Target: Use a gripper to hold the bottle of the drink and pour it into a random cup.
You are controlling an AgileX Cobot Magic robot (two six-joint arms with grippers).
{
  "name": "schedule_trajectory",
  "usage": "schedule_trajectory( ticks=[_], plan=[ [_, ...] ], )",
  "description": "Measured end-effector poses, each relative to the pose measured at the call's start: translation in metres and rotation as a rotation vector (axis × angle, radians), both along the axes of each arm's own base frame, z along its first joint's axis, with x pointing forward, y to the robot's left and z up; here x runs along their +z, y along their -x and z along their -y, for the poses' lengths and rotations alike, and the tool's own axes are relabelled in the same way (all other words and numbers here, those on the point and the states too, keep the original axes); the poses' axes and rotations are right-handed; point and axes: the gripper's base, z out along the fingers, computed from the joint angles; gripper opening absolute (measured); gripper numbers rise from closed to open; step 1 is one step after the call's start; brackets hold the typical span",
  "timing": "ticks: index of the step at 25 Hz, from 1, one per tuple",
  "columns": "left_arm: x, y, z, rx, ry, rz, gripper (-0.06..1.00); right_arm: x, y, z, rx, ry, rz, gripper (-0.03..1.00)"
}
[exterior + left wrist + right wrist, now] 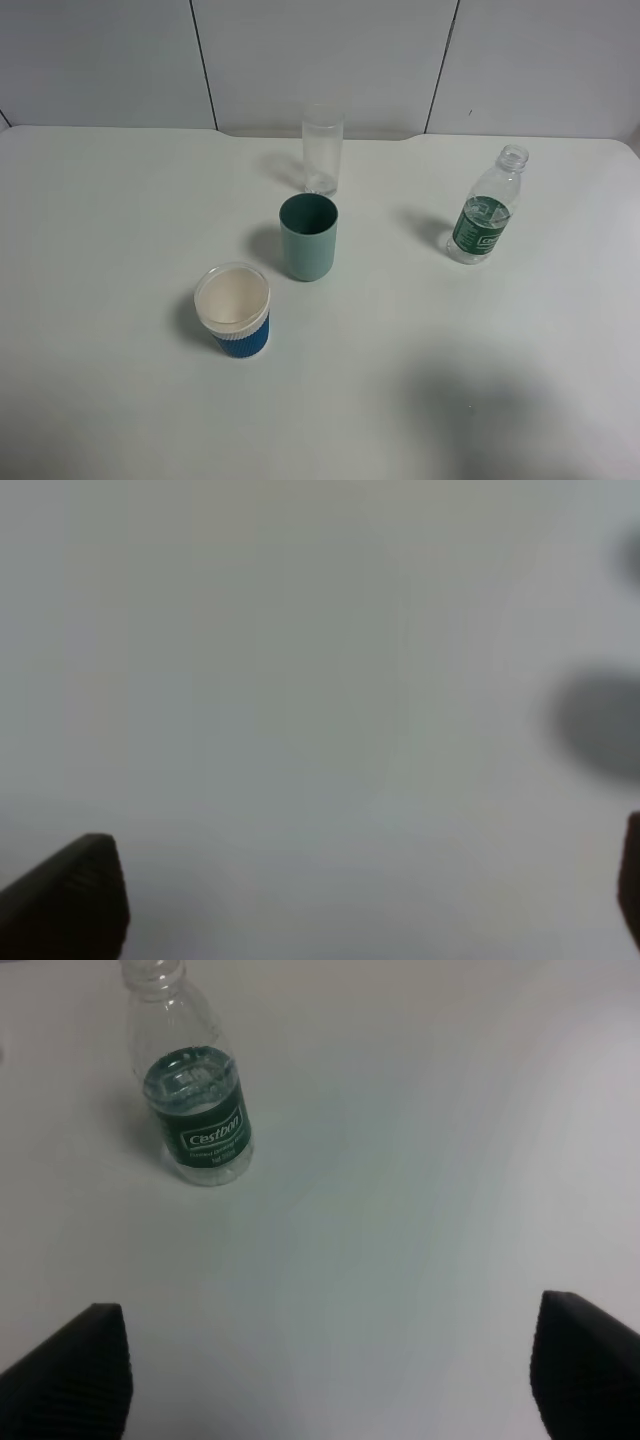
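The right gripper (325,1380) hung above the white table (120,200) with its two black fingers (70,1370) spread wide and nothing between them. Only its wrist view showed this; the high camera caught no arm at all. Ahead of it stood the small clear plastic bottle with a dark green label (195,1110), upright, capless and well apart from the fingers. The left gripper (370,900) also stood released over bare table, its view blurred and showing no task object. The high view alone showed the bottle (485,210) at the right, the plain teal-green plastic tumbler (308,238) at centre, a tall clear glass (322,150) beyond it, and a blue cup with a white rim (234,310) nearer, to the left.
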Motion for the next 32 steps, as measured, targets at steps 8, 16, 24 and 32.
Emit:
schedule_trajectory(
  ticks=[8,16,24,32],
  plan=[
    [0.0000,0.0000,0.0000,0.000,0.000,0.000,0.99,0.0000,0.0000,0.0000,0.000,0.000,0.000,0.79],
    [0.0000,0.0000,0.0000,0.000,0.000,0.000,0.99,0.0000,0.0000,0.0000,0.000,0.000,0.000,0.79],
    [0.0000,0.0000,0.0000,0.000,0.000,0.000,0.99,0.0000,0.0000,0.0000,0.000,0.000,0.000,0.79],
    [0.0000,0.0000,0.0000,0.000,0.000,0.000,0.99,0.0000,0.0000,0.0000,0.000,0.000,0.000,0.79]
  ],
)
